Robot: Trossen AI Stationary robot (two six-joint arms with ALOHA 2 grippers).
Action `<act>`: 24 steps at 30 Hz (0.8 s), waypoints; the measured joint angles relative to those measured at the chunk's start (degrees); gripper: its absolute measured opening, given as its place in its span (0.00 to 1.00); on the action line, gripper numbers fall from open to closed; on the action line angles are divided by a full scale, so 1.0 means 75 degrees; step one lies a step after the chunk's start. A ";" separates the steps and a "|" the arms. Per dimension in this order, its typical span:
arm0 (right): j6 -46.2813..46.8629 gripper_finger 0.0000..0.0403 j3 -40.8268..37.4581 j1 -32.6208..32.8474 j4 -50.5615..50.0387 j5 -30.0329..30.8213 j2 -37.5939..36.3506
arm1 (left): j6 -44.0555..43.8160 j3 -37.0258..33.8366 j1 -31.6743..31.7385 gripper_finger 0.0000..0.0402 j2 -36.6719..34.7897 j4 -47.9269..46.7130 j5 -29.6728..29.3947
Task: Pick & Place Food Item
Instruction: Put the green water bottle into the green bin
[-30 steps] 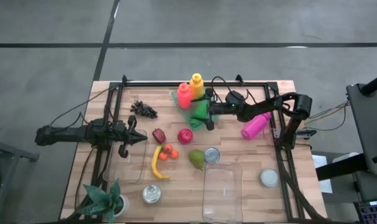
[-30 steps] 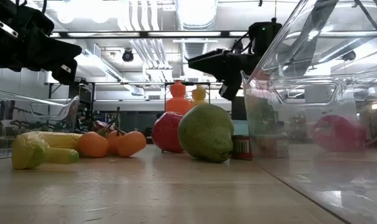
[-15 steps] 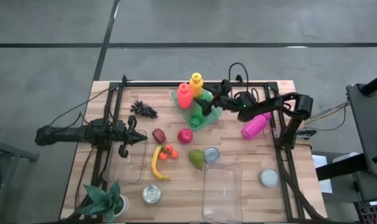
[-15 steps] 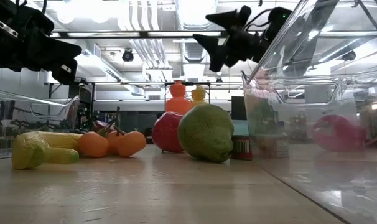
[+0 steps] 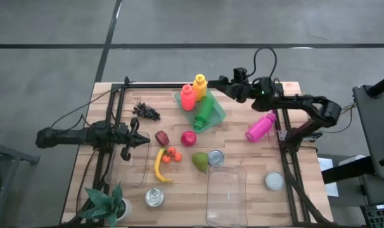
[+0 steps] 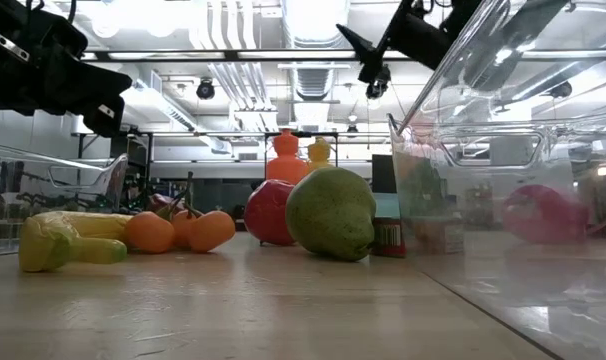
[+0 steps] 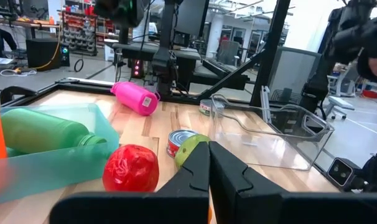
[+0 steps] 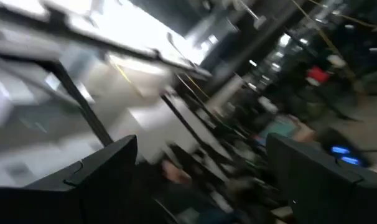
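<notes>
Toy food lies mid-table: a red apple (image 5: 188,138), a green pear (image 5: 199,161), a yellow banana (image 5: 159,166), small oranges (image 5: 172,154), dark grapes (image 5: 146,111) and a dark red fruit (image 5: 161,137). My right gripper (image 5: 222,81) hangs open and empty, high above the far side, beside the yellow bottle (image 5: 200,85). In the low view the right gripper (image 6: 368,62) shows near the ceiling lights. My left gripper (image 5: 143,140) waits shut at the table's left, level, pointing at the apple (image 7: 131,168). It holds nothing.
A green bottle (image 5: 204,111) lies in a green-tinted tray (image 5: 218,114) beside a red bottle (image 5: 187,96). A pink bottle (image 5: 260,126) lies at the right. Clear tubs stand near the front (image 5: 227,193) and under my left gripper (image 5: 130,166). Also cans (image 5: 215,158) (image 5: 154,197) and a plant (image 5: 106,204).
My right gripper has risen from just above the green tray and gone toward the table's far right, rolling about its own axis and tipping upward. Its fingers have stayed apart. The green bottle in the tray has come into full view.
</notes>
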 joint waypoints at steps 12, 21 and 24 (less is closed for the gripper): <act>-1.0044 0.88 0.3005 -0.0180 -1.0998 0.1149 -0.1137 | 0.0000 0.0002 0.0000 0.00 0.0003 0.0000 0.0000; -1.2268 0.88 0.5399 0.0301 -1.4078 0.1213 0.0353 | 0.0000 0.0002 0.0002 0.00 0.0003 0.0002 0.0000; -1.2434 0.88 0.5924 0.0351 -1.4779 0.1188 0.0831 | 0.0000 0.0001 0.0000 0.00 0.0003 0.0001 0.0002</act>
